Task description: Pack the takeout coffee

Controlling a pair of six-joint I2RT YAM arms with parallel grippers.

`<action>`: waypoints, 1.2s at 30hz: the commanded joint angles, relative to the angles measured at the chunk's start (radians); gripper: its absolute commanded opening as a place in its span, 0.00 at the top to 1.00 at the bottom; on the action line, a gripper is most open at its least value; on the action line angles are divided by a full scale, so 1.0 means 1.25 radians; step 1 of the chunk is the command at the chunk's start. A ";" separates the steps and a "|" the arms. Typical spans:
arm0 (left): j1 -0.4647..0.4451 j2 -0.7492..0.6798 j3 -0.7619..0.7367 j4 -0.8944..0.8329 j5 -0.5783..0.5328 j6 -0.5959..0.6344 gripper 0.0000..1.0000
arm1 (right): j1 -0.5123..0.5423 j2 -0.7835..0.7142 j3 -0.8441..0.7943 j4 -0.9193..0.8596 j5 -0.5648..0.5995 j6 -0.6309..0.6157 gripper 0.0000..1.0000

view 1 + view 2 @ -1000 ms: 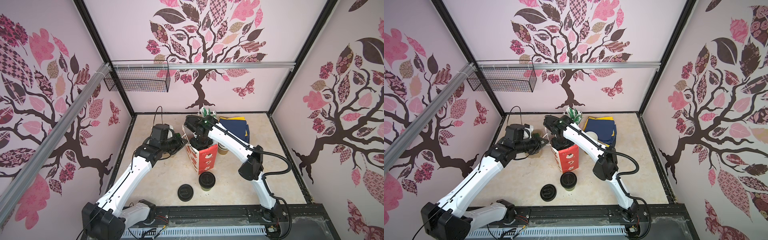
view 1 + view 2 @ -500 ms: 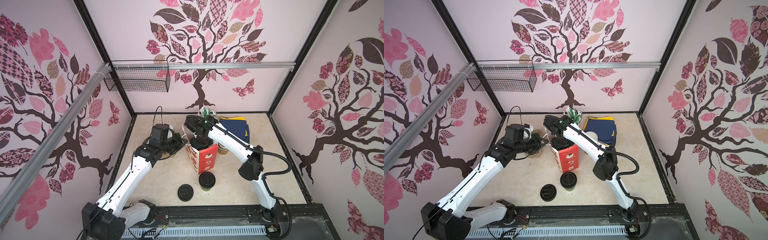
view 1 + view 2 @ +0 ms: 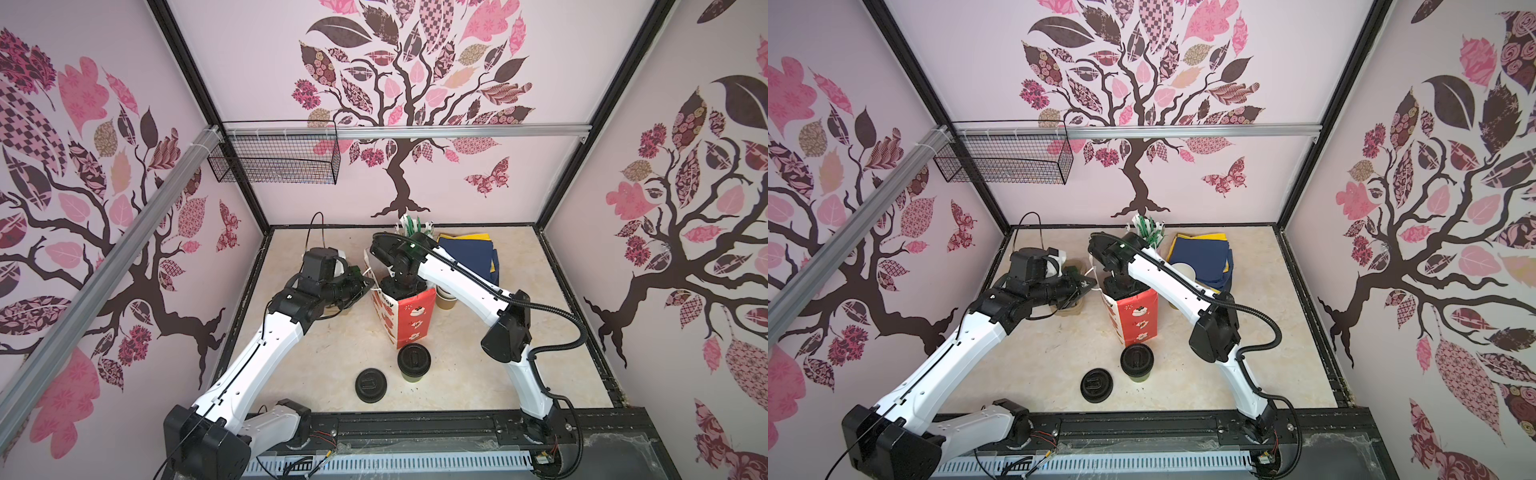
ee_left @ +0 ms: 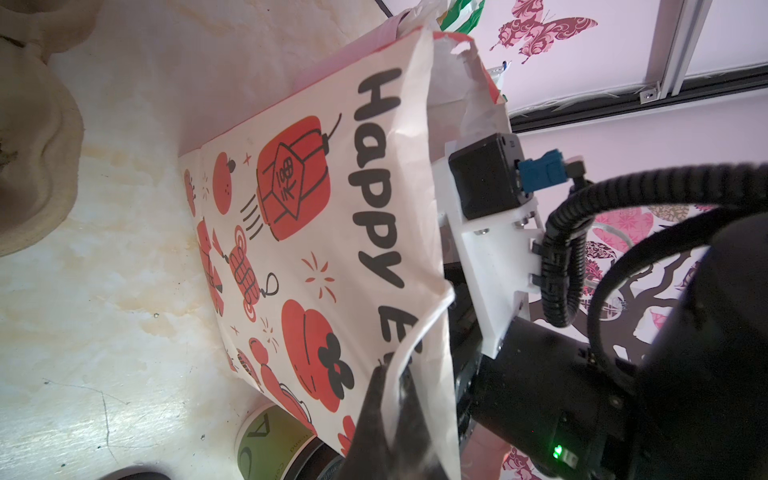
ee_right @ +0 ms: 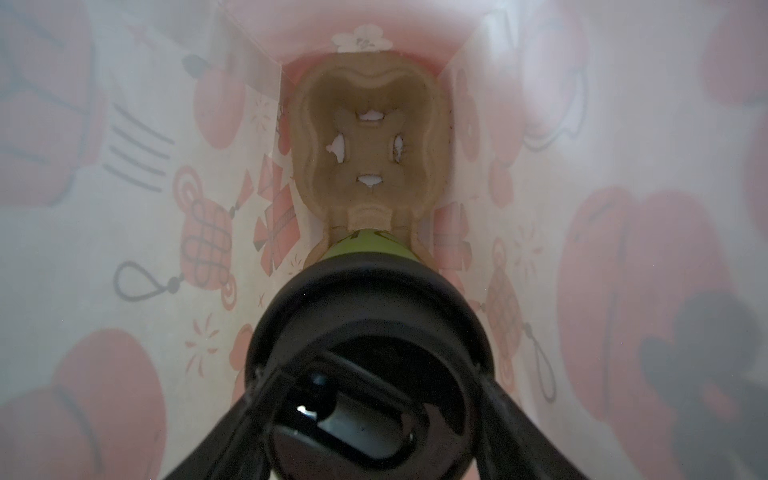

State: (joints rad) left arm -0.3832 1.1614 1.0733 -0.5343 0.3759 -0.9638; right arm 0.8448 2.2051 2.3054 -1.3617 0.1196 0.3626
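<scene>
In both top views the red-and-white paper bag (image 3: 411,320) (image 3: 1138,320) stands upright at the centre of the frame on the marbled table (image 3: 332,353). The right gripper (image 5: 370,374) reaches down through the bag's open mouth, so its tip is hidden in the top views.

The right wrist view looks down inside the bag. There the gripper's two black fingers (image 5: 224,415) stand fairly wide apart and press against opposite sides of the black lid of the packed cup (image 5: 365,291), holding it. A band of that cup's green wall shows under the lid. The cup is seated in the nearer pocket of the beige pulp carrier (image 5: 428,137) on the bag's floor, and the carrier's other pocket lies open beyond it.

The left gripper (image 4: 390,374) (image 3: 368,282) comes in from the left of the frame. It is closed tight and pinches the bag's white handle cord (image 4: 428,322) at the rim.

The second cup (image 3: 413,361) (image 3: 1136,360), with its lid on, stands on the table just below the bag in the frame. Whether it touches the bag's lower corner cannot be told. A loose black lid (image 3: 370,385) (image 3: 1096,385) lies flat just to the cup's lower left. To the right of the bag are a stack of brown cups (image 3: 446,301) and, further toward the upper right, folded blue napkins (image 3: 469,253).
</scene>
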 commanded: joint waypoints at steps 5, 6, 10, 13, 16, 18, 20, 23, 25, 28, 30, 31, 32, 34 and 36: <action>0.005 -0.001 0.023 -0.003 0.007 0.016 1.00 | -0.005 -0.005 0.083 -0.069 0.016 0.007 0.36; 0.005 0.001 0.023 -0.003 0.007 0.015 1.00 | -0.004 -0.004 0.100 -0.079 0.017 0.008 0.36; 0.005 0.003 0.022 -0.003 0.013 0.018 1.00 | -0.004 -0.030 0.118 -0.083 0.025 0.018 0.36; 0.005 0.003 0.019 -0.002 0.017 0.020 1.00 | -0.005 -0.039 0.113 -0.085 0.024 0.020 0.36; 0.006 0.003 0.019 -0.001 0.020 0.021 1.00 | -0.004 -0.035 0.106 -0.085 0.013 0.020 0.36; 0.005 0.003 0.020 -0.001 0.019 0.021 1.00 | -0.004 -0.034 0.106 -0.087 0.004 0.022 0.36; 0.005 0.004 0.021 -0.001 0.020 0.021 1.00 | -0.004 -0.039 0.098 -0.088 -0.001 0.023 0.37; 0.005 0.006 0.022 0.001 0.020 0.021 1.00 | -0.004 -0.045 0.082 -0.088 -0.005 0.023 0.37; 0.006 0.007 0.022 0.002 0.022 0.021 1.00 | -0.004 -0.044 0.068 -0.088 -0.009 0.020 0.37; 0.005 0.008 0.024 0.000 0.022 0.023 1.00 | -0.004 -0.039 0.059 -0.088 -0.012 0.020 0.36; 0.005 0.008 0.025 0.000 0.021 0.023 1.00 | -0.004 -0.034 0.057 -0.087 -0.012 0.020 0.36; 0.005 0.008 0.024 -0.001 0.022 0.022 1.00 | -0.004 -0.030 0.057 -0.088 -0.011 0.018 0.37; 0.005 0.008 0.025 -0.001 0.022 0.023 1.00 | -0.003 -0.026 0.057 -0.086 -0.010 0.018 0.37; 0.005 0.008 0.024 -0.002 0.022 0.022 1.00 | -0.004 -0.019 0.057 -0.080 -0.006 0.017 0.37; 0.005 0.008 0.026 -0.001 0.022 0.022 1.00 | -0.003 -0.013 0.052 -0.069 -0.004 0.015 0.36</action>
State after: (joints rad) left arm -0.3801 1.1660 1.0733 -0.5335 0.3981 -0.9558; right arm 0.8444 2.2036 2.3680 -1.4349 0.1078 0.3809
